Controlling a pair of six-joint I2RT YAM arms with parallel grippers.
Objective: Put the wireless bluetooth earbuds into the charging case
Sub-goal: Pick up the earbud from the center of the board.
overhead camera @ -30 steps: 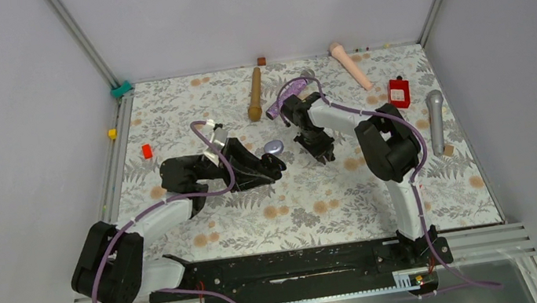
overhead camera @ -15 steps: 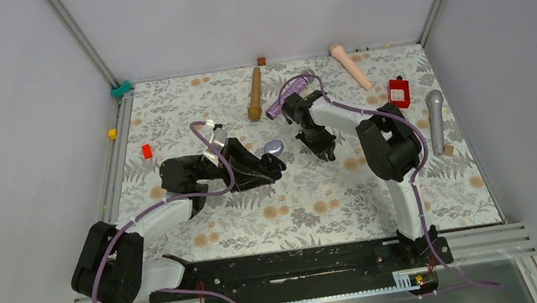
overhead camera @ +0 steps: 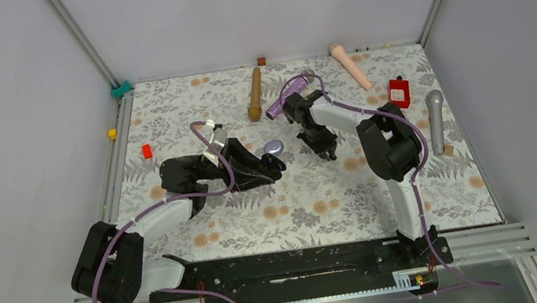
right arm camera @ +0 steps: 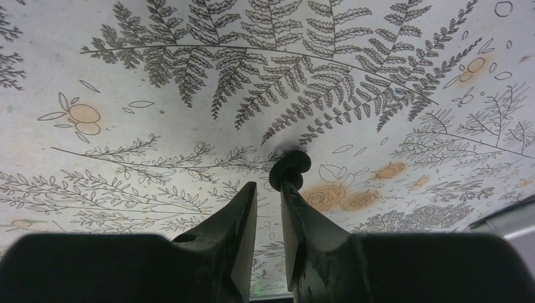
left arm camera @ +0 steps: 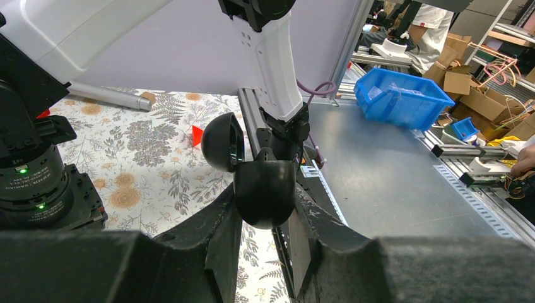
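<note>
Black earbud (right arm camera: 289, 166), tiny and partly hidden, lies just beyond the open fingertips of the right tool (right arm camera: 268, 189), on the floral tabletop (right arm camera: 158, 57), near the case (left arm camera: 265, 186) on its right. The left tool (left arm camera: 265, 201) clamps that case, lid (left arm camera: 222, 142) open; its inside cannot be seen.

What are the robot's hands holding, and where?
The left gripper clamps the charging case by its lower half. The earbud sits at the tips of the right gripper, not yet gripped.

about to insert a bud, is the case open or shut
Open: the charging case, clamped in the left fingers, has its lid swung up.
</note>
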